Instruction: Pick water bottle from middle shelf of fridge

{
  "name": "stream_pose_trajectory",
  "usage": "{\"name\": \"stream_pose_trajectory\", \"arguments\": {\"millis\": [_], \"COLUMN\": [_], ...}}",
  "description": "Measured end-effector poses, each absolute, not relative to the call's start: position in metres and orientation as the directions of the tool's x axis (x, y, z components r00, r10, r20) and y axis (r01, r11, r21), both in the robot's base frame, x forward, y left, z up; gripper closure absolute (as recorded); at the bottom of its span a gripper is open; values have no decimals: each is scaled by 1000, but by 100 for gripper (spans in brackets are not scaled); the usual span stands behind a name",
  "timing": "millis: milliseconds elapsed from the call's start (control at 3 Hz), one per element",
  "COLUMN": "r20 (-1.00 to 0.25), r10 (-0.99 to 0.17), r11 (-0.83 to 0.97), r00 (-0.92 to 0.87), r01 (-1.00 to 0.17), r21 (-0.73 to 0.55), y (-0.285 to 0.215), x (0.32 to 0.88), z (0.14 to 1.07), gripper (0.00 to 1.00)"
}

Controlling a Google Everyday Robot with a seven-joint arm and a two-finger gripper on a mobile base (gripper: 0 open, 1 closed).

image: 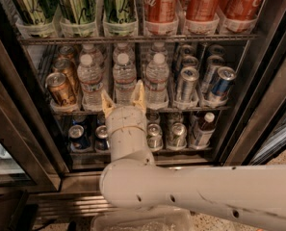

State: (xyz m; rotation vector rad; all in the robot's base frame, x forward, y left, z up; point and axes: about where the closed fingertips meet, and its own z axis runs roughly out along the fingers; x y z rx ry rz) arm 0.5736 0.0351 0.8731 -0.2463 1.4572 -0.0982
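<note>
The fridge (258, 105) stands open in front of me. Its middle shelf (190, 109) holds three front water bottles: left (90, 78), middle (124, 76) and right (156, 77), clear with white caps, with more behind. My gripper (123, 94) is open, its two tan fingers (106, 102) pointing up just below and in front of the middle water bottle, one on each side of its base. It holds nothing.
Gold cans (59, 88) stand left of the bottles, silver and blue cans (222, 83) right. Tall green cans (75, 4) and red cans (159, 4) fill the rack above. Short cans (175, 133) and a dark bottle (203, 128) sit below. My arm (205, 191) crosses the bottom.
</note>
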Motion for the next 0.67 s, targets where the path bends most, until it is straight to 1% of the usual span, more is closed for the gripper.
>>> {"name": "stream_pose_trajectory", "arguments": {"millis": [333, 667], "r20": [-973, -974], "r10": [-206, -202], "r11": [974, 978], "r00": [107, 102], "r01": [-71, -38], "r21": [-215, -206], "y": [35, 31], "x": [578, 598], "z": [870, 871], "gripper": [29, 29]}}
